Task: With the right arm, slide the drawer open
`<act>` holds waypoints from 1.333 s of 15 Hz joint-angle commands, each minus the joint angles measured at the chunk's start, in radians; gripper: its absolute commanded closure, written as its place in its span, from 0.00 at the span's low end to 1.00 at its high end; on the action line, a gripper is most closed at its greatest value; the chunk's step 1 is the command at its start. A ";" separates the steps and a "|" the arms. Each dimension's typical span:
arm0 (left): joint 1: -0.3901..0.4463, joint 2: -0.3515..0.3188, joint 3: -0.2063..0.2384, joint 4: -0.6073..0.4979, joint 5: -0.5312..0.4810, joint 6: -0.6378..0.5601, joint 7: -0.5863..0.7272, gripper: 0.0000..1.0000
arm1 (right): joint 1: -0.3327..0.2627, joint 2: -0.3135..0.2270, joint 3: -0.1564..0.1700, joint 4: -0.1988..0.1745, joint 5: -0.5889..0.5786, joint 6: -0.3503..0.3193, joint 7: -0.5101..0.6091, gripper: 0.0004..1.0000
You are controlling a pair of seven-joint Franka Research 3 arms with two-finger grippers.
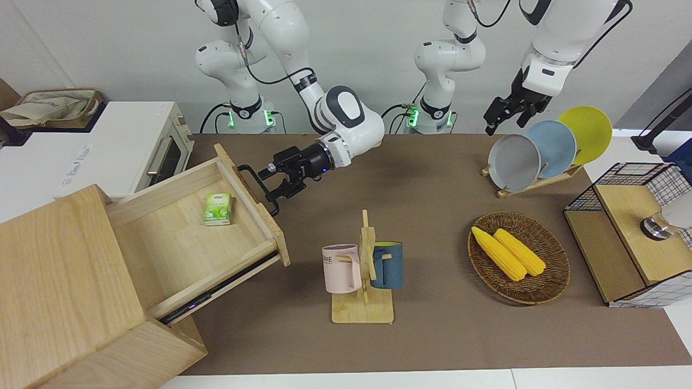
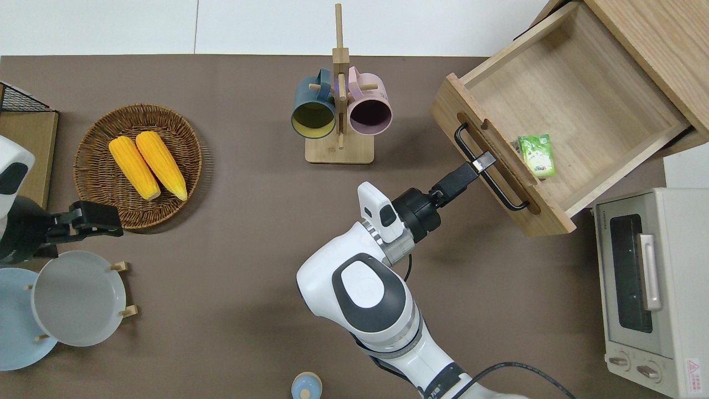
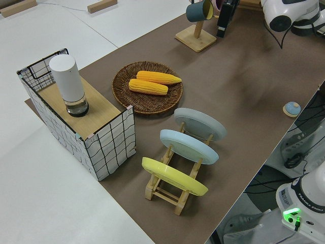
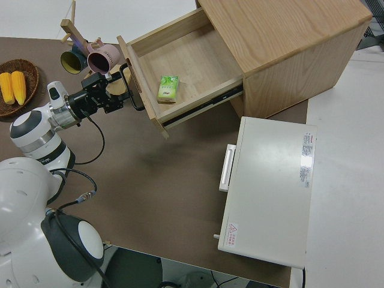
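Drawer (image 1: 189,227) pulled well out of cabinet (image 1: 59,292), green packet (image 2: 536,154) inside, right gripper (image 2: 483,162) open at bar handle (image 2: 487,169) per overhead view, left arm parked, its jaws unreadable.

There are two corn cobs (image 1: 508,252), two mugs (image 1: 341,268), three plates (image 1: 551,146), one drawer (image 1: 189,232) and one toaster oven (image 2: 645,291).

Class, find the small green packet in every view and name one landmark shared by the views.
Front view: green packet in the open drawer.
Overhead view: packet just inside the drawer front, near the black handle.
Left side view: not in it.
Right side view: packet in the drawer.
Landmark: the handle.
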 commanded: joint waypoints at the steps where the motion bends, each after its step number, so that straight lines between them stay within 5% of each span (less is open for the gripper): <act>1: 0.000 -0.008 0.004 0.004 -0.001 -0.017 0.007 0.01 | 0.028 0.007 -0.002 0.075 0.086 0.005 -0.017 0.02; 11: 0.000 -0.008 0.004 0.004 -0.001 -0.015 0.007 0.01 | 0.062 -0.028 -0.001 0.341 0.544 0.008 -0.043 0.02; 14: 0.000 -0.008 0.004 0.004 -0.001 -0.015 0.007 0.01 | 0.021 -0.076 -0.008 0.379 0.716 0.011 -0.057 0.02; 18: 0.000 -0.008 0.004 0.004 -0.001 -0.015 0.007 0.01 | -0.145 -0.206 -0.016 0.381 1.026 0.031 -0.151 0.02; 20: 0.000 -0.008 0.004 0.004 -0.001 -0.015 0.007 0.01 | -0.179 -0.248 -0.083 0.381 1.165 0.031 -0.222 0.02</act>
